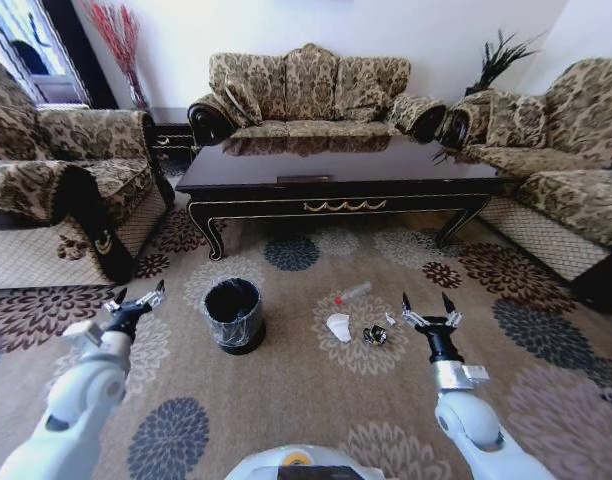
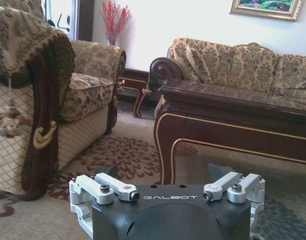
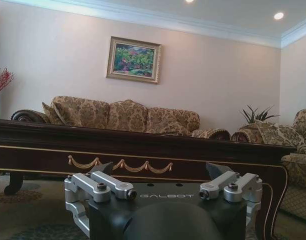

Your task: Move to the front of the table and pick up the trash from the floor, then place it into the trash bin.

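Observation:
The long dark table [image 1: 336, 180] stands straight ahead on the patterned floor [image 1: 286, 410]. In front of it lies the trash: a crumpled white cup [image 1: 339, 326], a clear tube with a red end [image 1: 352, 293] and a dark shiny wrapper [image 1: 374, 335]. The black-lined trash bin [image 1: 233, 313] stands just left of them. My left gripper [image 1: 138, 298] hovers open left of the bin. Just right of the wrapper, my right gripper [image 1: 427, 303] is open and holds nothing. The right wrist view faces the table's ornamented apron [image 3: 120, 164]; the left wrist view shows the table's corner leg [image 2: 165, 145].
Patterned sofas ring the table: one on the left [image 1: 56, 190], one behind it [image 1: 311, 90], one on the right [image 1: 566, 160]. A small dark side table [image 1: 171, 135] with red branches fills the back left corner. Open carpet lies between me and the trash.

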